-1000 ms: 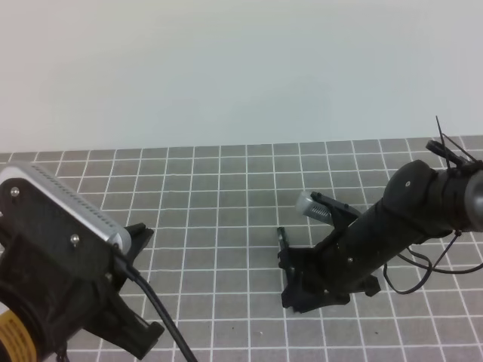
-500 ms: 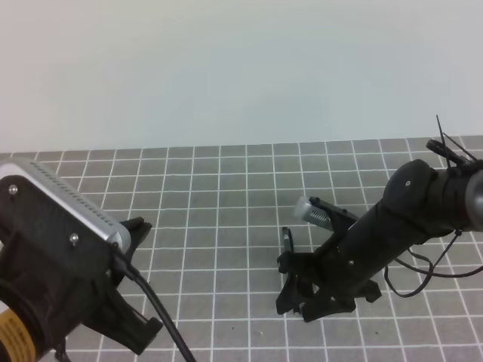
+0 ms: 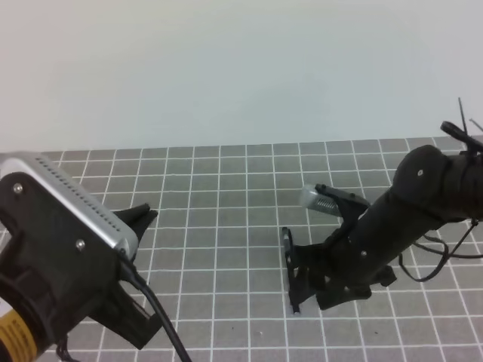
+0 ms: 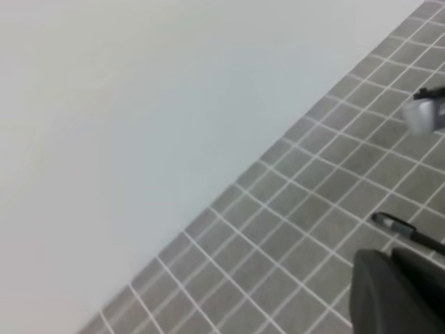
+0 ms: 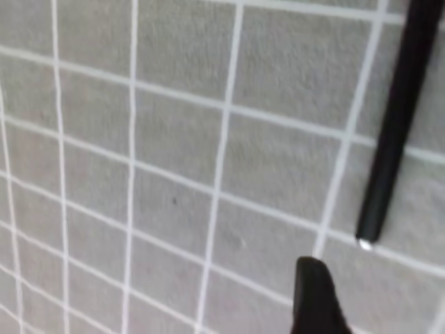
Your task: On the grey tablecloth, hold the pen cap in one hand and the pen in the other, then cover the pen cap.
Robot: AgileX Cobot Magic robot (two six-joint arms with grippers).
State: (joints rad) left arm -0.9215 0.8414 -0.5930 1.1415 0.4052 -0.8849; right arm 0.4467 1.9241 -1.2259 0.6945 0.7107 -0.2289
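- The pen [image 5: 393, 125] is seen lying on the grey tablecloth [image 3: 226, 196], right of centre in the high view, directly beneath the right gripper [image 3: 302, 290]; in the right wrist view its silvery tip rests beside a white grid line.
- In the left wrist view a slim black clipped piece [image 4: 407, 229] lies on the cloth; whether it is the pen cap or the pen's capped end cannot be told.
- Nothing is judged to be lifted yet: neither part is held, and capping is not yet done.
- The right gripper is spread wide just above the cloth, one fingertip [image 5: 313, 296] showing near the pen's tip without touching it; nothing is held.
- The left gripper [image 3: 139, 219], at the near left and well apart from the pen, is clenched, and no object is seen between its fingers.
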